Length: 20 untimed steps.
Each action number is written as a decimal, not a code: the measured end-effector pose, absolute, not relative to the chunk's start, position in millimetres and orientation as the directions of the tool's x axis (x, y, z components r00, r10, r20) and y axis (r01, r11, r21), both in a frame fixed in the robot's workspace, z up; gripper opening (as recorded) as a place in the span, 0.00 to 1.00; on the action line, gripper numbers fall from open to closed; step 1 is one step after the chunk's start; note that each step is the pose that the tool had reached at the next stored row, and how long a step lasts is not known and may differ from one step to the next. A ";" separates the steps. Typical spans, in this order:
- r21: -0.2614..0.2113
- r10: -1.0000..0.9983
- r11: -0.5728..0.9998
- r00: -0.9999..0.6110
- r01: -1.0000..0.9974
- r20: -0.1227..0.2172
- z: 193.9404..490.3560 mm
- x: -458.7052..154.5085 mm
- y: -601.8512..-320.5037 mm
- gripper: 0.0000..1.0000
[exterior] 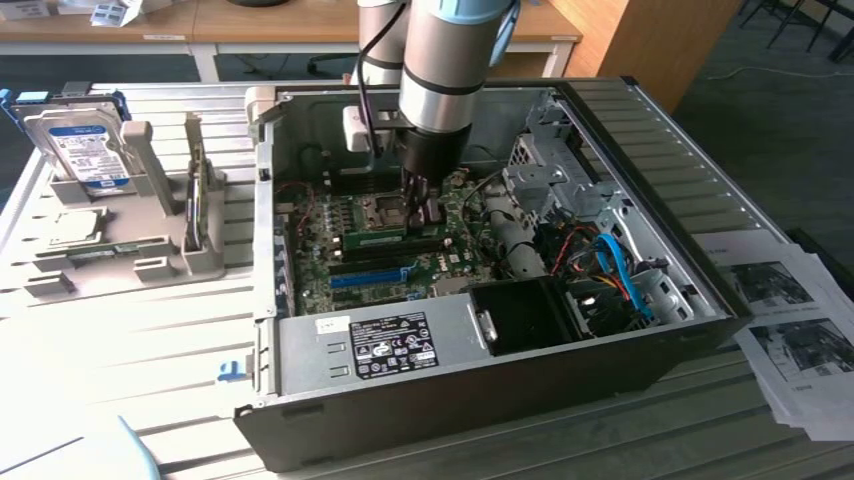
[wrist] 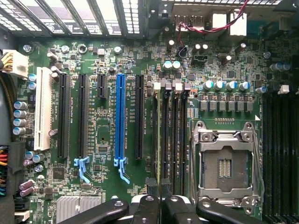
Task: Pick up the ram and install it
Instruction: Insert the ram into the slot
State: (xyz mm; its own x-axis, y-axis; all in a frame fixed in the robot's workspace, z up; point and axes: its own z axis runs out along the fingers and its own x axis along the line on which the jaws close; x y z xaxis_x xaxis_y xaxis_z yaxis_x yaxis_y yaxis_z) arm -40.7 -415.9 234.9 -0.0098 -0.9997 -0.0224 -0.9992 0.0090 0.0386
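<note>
jaws are narrowed onto the ram (wrist: 159, 135), which is held edge-on by the gripper (wrist: 159, 190) over the dark slots (wrist: 170, 140) beside the cpu socket (wrist: 225, 165).

Exterior view high, angled onto computer case (exterior: 467, 400), wrist view close above motherboard (wrist: 103, 128), seen in both

Slatted metal table (exterior: 134, 330): open PC case (exterior: 441, 400), grey parts rack (exterior: 147, 262), printed sheets (exterior: 801, 340).

I see the thin green ram (exterior: 378, 237) (wrist: 158, 140) held edge-on over the black board slots (wrist: 169, 140).
</note>
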 end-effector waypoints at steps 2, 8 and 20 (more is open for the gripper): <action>0.039 -1.000 0.009 -0.010 -0.999 -0.022 233.8 -40.7 -416.0 0.11; 0.039 -1.000 0.009 -0.010 -0.999 -0.022 231.8 -40.6 -416.2 0.11; 0.039 -1.000 0.009 -0.010 -0.999 -0.022 229.2 -40.6 -416.2 0.11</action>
